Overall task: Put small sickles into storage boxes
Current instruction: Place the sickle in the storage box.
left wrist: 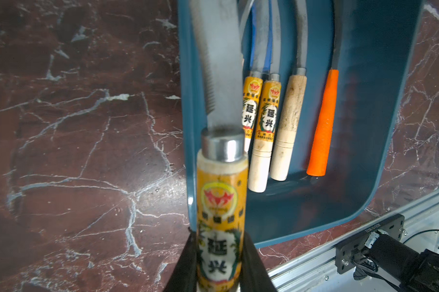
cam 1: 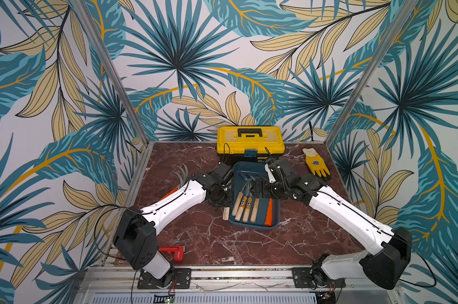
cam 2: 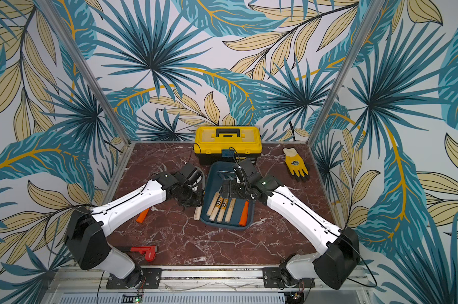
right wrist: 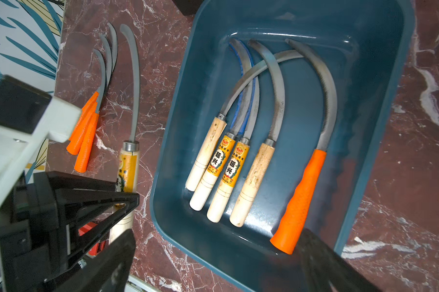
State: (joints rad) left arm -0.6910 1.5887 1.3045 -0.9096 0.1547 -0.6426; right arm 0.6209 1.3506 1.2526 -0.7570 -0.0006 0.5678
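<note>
The dark teal storage box (cam 1: 252,227) (right wrist: 365,121) lies mid-table and holds several small sickles: wooden-handled ones (right wrist: 253,174) side by side and an orange-handled one (right wrist: 301,199) (cam 1: 268,212). My left gripper (left wrist: 218,263) (cam 1: 219,203) is shut on the labelled wooden handle of another sickle (left wrist: 221,197) (right wrist: 128,161), just outside the box's left rim. Whether that sickle is lifted off the table I cannot tell. My right gripper (right wrist: 217,263) (cam 2: 226,189) hangs open over the box, with nothing between its fingers. Three orange-handled sickles (right wrist: 87,131) (cam 2: 143,215) lie on the table to the left.
A yellow-and-black toolbox (cam 1: 250,142) stands right behind the box. A yellow work glove (cam 1: 316,164) lies at the back right. A red clamp-like tool (cam 1: 174,252) rests near the front left by my left arm's base. An aluminium rail (left wrist: 314,263) runs along the front edge.
</note>
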